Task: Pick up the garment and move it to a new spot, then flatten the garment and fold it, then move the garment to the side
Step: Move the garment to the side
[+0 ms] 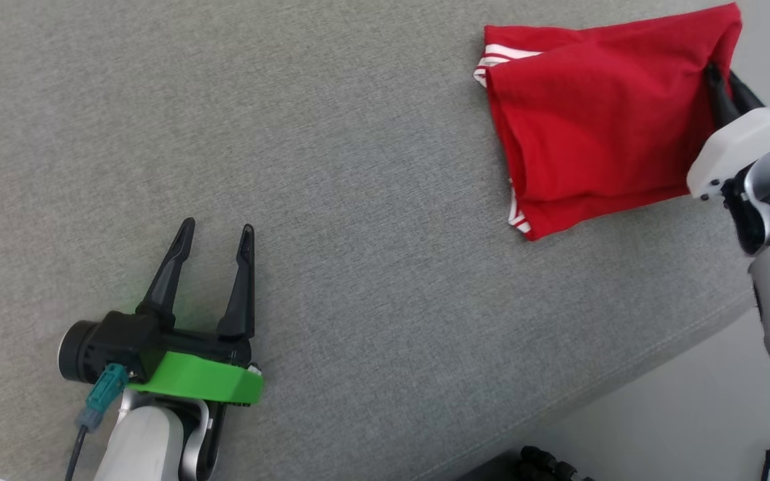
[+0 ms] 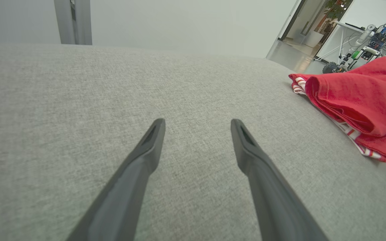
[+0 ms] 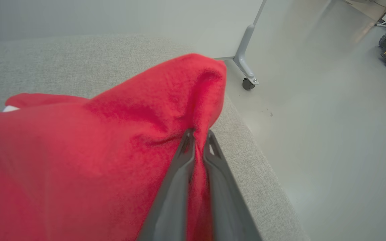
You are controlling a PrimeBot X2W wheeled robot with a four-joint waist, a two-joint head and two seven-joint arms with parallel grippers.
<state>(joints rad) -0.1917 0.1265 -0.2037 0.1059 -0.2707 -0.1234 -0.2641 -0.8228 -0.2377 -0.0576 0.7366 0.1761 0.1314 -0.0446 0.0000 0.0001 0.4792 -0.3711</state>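
Bright, even, diffuse light is seen throughout; shadows are faint and soft. A slight green tint is cast on the surface (image 1: 132,297) beside the left hand (image 1: 217,227). Wide-angle bowing is noted at wrist-view edges. The garment (image 3: 62,174) is blurred lower left in the right wrist view.

The tabletop (image 1: 358,167) is covered in soft gray cloth with a sewn edge. Beside it the floor (image 3: 330,150) is pale gray and a bit shiny. A white wall (image 2: 186,26) stands behind the tabletop, and a gray post (image 2: 73,20) rises past the far edge. A gray metal leg (image 3: 245,50) with a small black wheel (image 3: 247,83) stands on the floor. Far off are a green plant (image 2: 338,6), a white table (image 2: 347,26) and a machine with wires (image 2: 380,33).
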